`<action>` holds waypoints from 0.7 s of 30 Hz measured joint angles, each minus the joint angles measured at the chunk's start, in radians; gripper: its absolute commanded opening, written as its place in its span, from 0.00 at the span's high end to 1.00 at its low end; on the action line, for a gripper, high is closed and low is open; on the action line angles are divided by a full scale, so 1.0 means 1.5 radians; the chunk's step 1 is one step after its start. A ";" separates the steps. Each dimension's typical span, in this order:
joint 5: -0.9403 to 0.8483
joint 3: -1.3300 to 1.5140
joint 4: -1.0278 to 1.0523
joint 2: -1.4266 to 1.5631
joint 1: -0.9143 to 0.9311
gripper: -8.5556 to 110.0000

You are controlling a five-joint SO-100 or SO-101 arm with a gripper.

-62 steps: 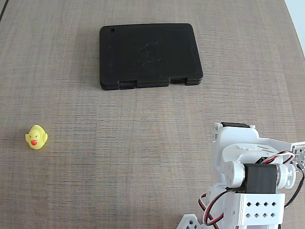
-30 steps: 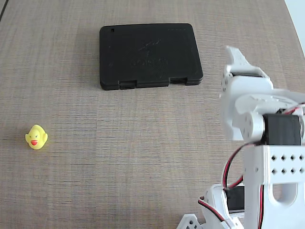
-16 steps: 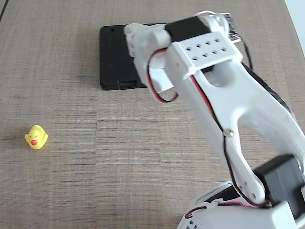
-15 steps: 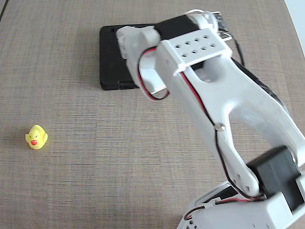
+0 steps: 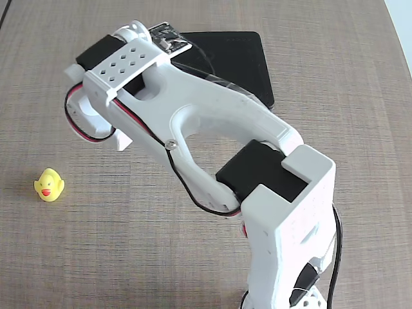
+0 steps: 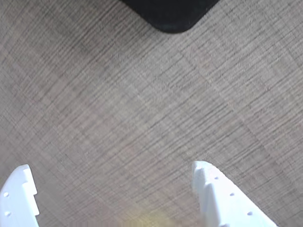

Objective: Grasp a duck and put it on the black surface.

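Note:
The tiny yellow duck [image 5: 49,185] with a red-orange beak stands upright on the woven brown tabletop at the left of the fixed view. The flat black case [image 5: 238,61] lies at the top centre, partly covered by the arm; one rounded corner of it shows in the wrist view [image 6: 170,14]. My gripper [image 6: 111,166] is open wide and empty, its two white fingers over bare table. In the fixed view the wrist hangs between duck and case, up and to the right of the duck, and hides the fingers. A faint yellow blur sits at the wrist view's bottom edge.
The white arm [image 5: 212,129] reaches from its base [image 5: 290,257] at the bottom right diagonally across the middle of the fixed view. The table's edge [image 5: 402,26] shows at the top right corner.

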 measured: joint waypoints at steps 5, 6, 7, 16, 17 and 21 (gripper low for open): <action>-0.001 -0.104 0.118 -0.047 -0.035 0.65; -0.001 -0.122 0.130 -0.053 -0.042 0.65; -0.001 -0.137 0.142 -0.060 -0.049 0.65; 0.004 -0.194 0.159 -0.157 -0.096 0.65; 0.004 -0.194 0.159 -0.164 -0.099 0.65; 0.004 -0.194 0.159 -0.174 -0.115 0.65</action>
